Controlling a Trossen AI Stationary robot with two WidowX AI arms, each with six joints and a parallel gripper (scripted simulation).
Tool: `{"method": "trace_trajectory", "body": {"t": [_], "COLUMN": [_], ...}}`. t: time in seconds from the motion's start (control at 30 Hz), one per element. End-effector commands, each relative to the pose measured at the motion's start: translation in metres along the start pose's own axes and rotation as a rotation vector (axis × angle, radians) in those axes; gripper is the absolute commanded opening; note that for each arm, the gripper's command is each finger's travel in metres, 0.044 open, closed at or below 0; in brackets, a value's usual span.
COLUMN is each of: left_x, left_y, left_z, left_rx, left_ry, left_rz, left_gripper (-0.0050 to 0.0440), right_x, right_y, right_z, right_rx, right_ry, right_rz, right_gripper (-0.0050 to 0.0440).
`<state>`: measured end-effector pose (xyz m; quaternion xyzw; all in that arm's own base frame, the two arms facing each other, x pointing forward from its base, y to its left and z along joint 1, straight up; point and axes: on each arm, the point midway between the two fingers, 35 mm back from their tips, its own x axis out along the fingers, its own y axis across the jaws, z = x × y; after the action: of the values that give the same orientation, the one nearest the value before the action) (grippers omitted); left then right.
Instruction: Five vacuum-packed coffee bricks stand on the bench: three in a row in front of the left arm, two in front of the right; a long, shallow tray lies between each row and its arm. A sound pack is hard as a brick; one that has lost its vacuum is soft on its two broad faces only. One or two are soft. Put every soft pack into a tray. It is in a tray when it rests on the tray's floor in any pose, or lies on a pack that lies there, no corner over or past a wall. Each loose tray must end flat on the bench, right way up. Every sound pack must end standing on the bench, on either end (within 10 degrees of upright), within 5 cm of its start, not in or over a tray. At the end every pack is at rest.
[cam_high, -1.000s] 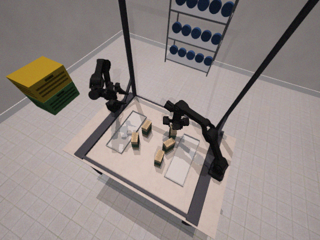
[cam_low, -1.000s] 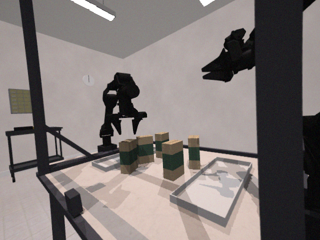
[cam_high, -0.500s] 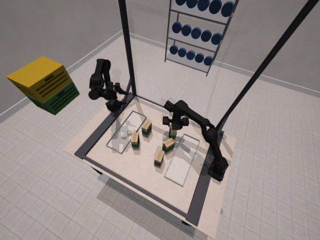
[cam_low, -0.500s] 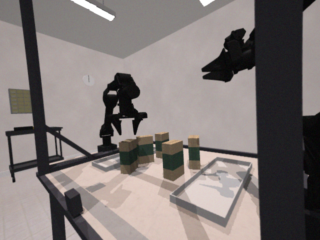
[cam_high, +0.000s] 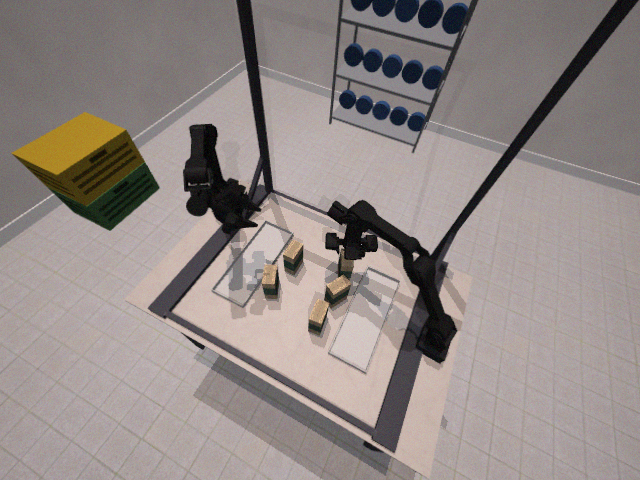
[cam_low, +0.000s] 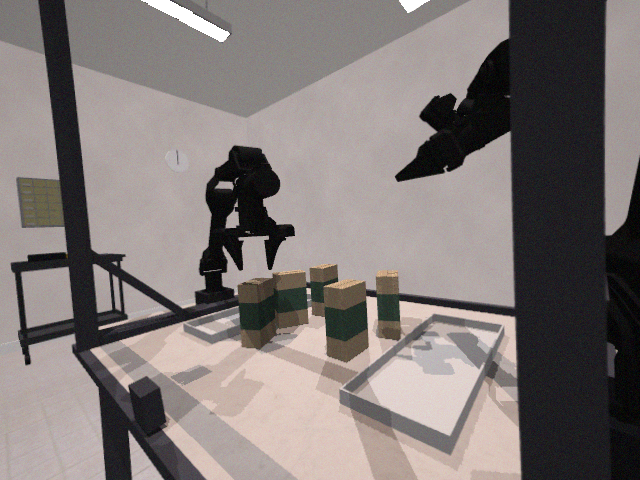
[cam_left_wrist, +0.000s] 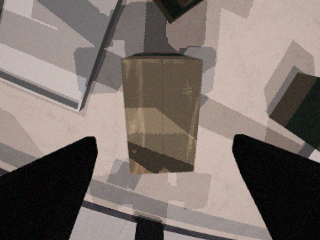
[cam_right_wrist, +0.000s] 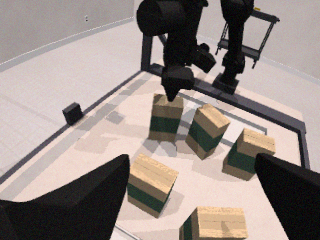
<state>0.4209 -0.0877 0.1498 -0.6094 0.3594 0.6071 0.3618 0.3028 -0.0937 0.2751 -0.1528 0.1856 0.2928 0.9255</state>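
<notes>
Five brown-and-green packs stand upright. Left row: far pack (cam_high: 346, 267) (cam_low: 256, 312) (cam_left_wrist: 162, 100) (cam_right_wrist: 166, 120), middle pack (cam_high: 337, 290) (cam_low: 291, 299) (cam_right_wrist: 206, 132), near pack (cam_high: 317, 317) (cam_low: 323, 289) (cam_right_wrist: 248, 155). Right row: one pack (cam_high: 293, 256) (cam_low: 346, 320) (cam_right_wrist: 151, 185) and another (cam_high: 270, 281) (cam_low: 388, 304) (cam_right_wrist: 220, 224). My left gripper (cam_high: 354, 256) (cam_low: 255, 268) (cam_left_wrist: 166, 143) points down, open and empty, above the far pack, whose top lies between its fingertips in the left wrist view. My right gripper (cam_high: 257, 217) (cam_low: 398, 178) (cam_right_wrist: 192, 161) is open and empty, high up. Softness does not show.
The left tray (cam_high: 351, 343) (cam_low: 199, 334) lies flat beside the left row, empty. The right tray (cam_high: 273, 236) (cam_low: 398, 417) lies flat beside the right row, empty. The far and middle packs stand close together. Dark frame posts rise at the bench's edges.
</notes>
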Motion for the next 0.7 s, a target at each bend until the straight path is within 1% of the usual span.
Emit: {"method": "trace_trajectory", "body": {"t": [0.0, 0.13, 0.2, 0.43, 0.5, 0.53, 0.63, 0.67], "left_x": [-0.009, -0.009, -0.009, -0.009, -0.009, -0.009, -0.009, -0.009], "left_y": [0.0, 0.0, 0.0, 0.0, 0.0, 0.0, 0.0, 0.0], "left_z": [0.0, 0.0, 0.0, 0.0, 0.0, 0.0, 0.0, 0.0], "left_rx": [-0.005, -0.005, -0.005, -0.005, -0.005, -0.005, -0.005, -0.005], "left_ry": [0.017, 0.017, 0.017, 0.017, 0.017, 0.017, 0.017, 0.017], "left_rz": [-0.017, -0.017, -0.017, -0.017, -0.017, -0.017, -0.017, -0.017], "left_gripper": [0.0355, 0.0355, 0.0355, 0.0355, 0.0355, 0.0355, 0.0355, 0.0355], "right_x": [0.008, 0.026, 0.026, 0.055, 0.055, 0.055, 0.07, 0.07], "right_y": [-0.016, -0.033, -0.033, -0.054, -0.054, -0.054, -0.063, -0.063], "right_z": [0.0, -0.017, -0.017, -0.045, -0.045, -0.045, -0.061, -0.06], "right_rx": [-0.109, -0.227, -0.286, -0.493, -0.493, -0.522, -0.609, -0.638], "right_ry": [0.071, 0.17, 0.219, 0.369, 0.369, 0.39, 0.445, 0.463], "right_rz": [0.023, 0.063, 0.086, 0.198, 0.198, 0.216, 0.277, 0.298], "right_gripper": [0.036, 0.036, 0.036, 0.036, 0.036, 0.036, 0.036, 0.036]}}
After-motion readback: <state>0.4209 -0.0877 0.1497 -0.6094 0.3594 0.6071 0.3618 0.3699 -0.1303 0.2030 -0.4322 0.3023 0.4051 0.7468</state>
